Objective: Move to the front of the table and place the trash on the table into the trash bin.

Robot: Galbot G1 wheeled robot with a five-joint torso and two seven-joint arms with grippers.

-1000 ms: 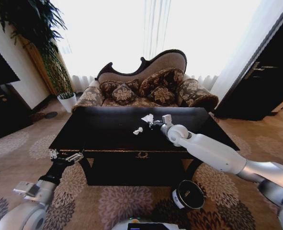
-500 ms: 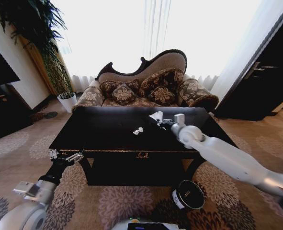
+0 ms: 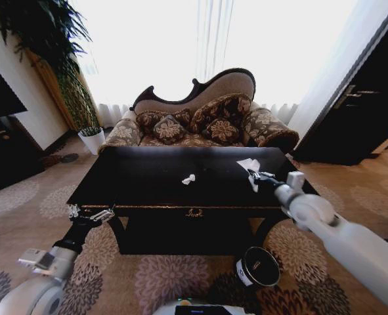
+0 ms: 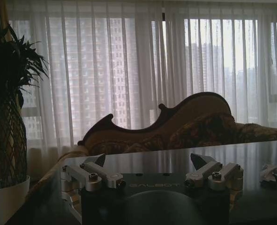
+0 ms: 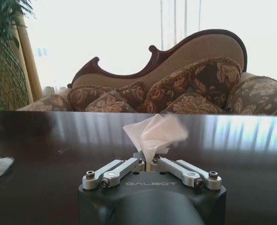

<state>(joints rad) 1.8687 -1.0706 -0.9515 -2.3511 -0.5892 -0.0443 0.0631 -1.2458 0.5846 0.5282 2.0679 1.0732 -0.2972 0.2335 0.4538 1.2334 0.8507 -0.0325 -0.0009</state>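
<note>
Your right gripper pinches a crumpled white paper wad above the worktop's right end; the trash bin stands on the floor below, nearer you. Left gripper waits open at the front-left edge.

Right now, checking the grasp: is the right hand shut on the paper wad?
Yes: the right hand is pinched shut on the paper wad.

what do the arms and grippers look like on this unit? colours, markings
Arms are smooth white shells with rounded joints. The right gripper and left gripper match: a black housing marked GALBOT in pale letters, and silver metal finger links with dark bolts. The left arm's forearm section is black, with a white-and-grey module near the wrist.
</note>
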